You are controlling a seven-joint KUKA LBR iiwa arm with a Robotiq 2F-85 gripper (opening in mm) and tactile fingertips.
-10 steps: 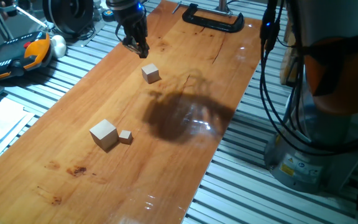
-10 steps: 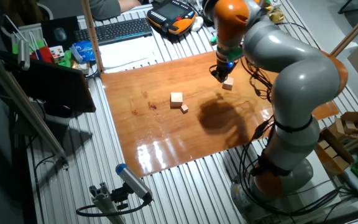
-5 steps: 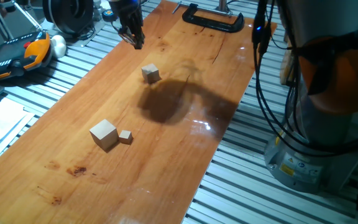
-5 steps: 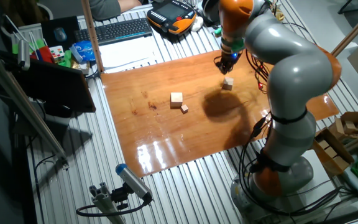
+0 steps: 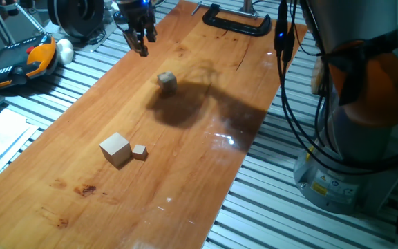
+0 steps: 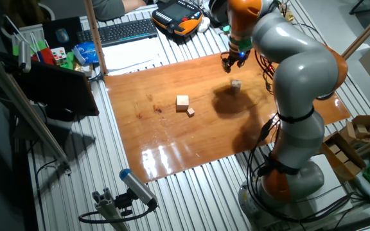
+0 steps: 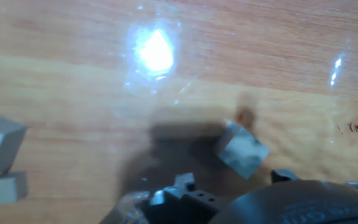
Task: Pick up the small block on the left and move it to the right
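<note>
Table carries big cube touching tiny cube, small block lying free well apart from them, with gripper raised beyond it holding nothing, jaws more than half open.

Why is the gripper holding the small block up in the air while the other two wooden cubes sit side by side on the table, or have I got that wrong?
One thing is wrong: the gripper holds nothing. The small block lies on the table, apart from the gripper, as one fixed view shows. The bigger cube and the tiny cube do sit side by side.
</note>
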